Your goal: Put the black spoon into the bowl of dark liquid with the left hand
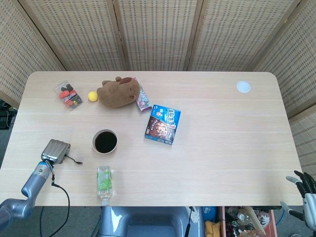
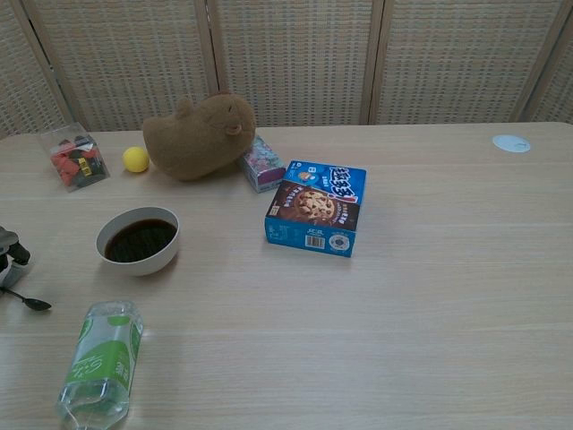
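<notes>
Silver-grey, the left hand [image 1: 56, 151] sits near the table's [image 1: 222, 148] front left edge, left of the bowl of dark liquid [image 1: 105, 141], its fingers curled around the handle end of the black spoon [image 1: 75, 160]. In the chest view only the hand's edge [image 2: 7, 251] shows at the frame's left border, with the spoon [image 2: 31, 301] reaching out from it. The spoon is thin and dark, with a small rounded bowl end at its free tip. That tip lies low, at or just above the tabletop; contact cannot be told. It stands apart from the bowl, to the bowl's left and slightly nearer the front edge.

A clear bottle with a green label [image 1: 103, 183] lies on its side in front of the bowl, near the spoon's tip. Beyond the bowl rest a brown plush animal [image 1: 117, 92], a yellow ball [image 1: 92, 96] and a clear packet of red and black items [image 1: 68, 95]. A blue cookie box [image 1: 163, 124] lies to the bowl's right, a small patterned box [image 1: 142, 97] behind that. Nothing lies between spoon and bowl.

The spoon's long axis runs from the hand rightward and slightly toward the front edge, tip pointing away from the hand, passing in front of the bowl rather than at it.

The right hand [image 1: 302, 190] hangs off the table's front right corner, far from the bowl, fingers spread and holding nothing.
</notes>
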`<control>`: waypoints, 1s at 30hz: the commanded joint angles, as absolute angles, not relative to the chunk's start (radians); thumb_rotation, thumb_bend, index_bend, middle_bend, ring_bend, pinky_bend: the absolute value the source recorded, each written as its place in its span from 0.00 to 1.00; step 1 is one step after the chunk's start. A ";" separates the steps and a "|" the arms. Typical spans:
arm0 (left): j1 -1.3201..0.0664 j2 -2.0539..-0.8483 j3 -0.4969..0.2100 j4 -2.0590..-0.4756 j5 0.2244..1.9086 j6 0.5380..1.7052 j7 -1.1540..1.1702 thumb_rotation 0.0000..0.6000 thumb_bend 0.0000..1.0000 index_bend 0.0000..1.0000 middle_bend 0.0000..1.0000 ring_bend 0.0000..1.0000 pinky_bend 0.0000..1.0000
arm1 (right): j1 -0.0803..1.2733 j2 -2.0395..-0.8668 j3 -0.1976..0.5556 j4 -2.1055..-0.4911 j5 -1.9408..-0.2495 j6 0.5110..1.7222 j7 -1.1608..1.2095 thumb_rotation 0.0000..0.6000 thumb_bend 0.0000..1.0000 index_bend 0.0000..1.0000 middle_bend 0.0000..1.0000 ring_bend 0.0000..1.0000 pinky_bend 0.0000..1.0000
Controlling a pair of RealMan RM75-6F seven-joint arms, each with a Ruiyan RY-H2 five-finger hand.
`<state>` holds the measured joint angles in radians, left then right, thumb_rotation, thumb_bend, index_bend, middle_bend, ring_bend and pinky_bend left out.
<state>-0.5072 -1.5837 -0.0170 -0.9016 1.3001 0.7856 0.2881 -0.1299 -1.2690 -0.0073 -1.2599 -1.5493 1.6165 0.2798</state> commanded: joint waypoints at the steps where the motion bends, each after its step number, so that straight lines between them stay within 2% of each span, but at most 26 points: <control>1: -0.507 -1.583 -0.017 -0.906 1.300 0.790 0.286 1.00 0.40 0.58 0.78 0.58 0.63 | -0.130 -1.269 -0.007 -1.260 -1.550 1.617 0.280 1.00 0.30 0.29 0.23 0.11 0.21; 12: -0.502 -1.568 -0.016 -0.923 1.304 0.809 0.274 1.00 0.41 0.60 0.79 0.58 0.63 | -0.132 -1.268 -0.007 -1.262 -1.553 1.621 0.280 1.00 0.30 0.29 0.23 0.11 0.21; 18: -0.500 -1.521 -0.014 -0.965 1.343 0.881 0.292 1.00 0.41 0.62 0.79 0.58 0.63 | -0.133 -1.268 -0.007 -1.262 -1.556 1.625 0.283 1.00 0.30 0.29 0.23 0.11 0.21; 30: -0.525 -1.347 -0.025 -1.146 1.465 1.072 0.469 1.00 0.41 0.65 0.79 0.58 0.63 | -0.137 -1.277 -0.006 -1.253 -1.567 1.642 0.303 1.00 0.30 0.29 0.23 0.11 0.21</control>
<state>-0.5143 -1.3779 -0.0217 -1.1112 1.4376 1.0481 0.4280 -0.1367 -1.2761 -0.0065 -1.2541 -1.5660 1.6411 0.3014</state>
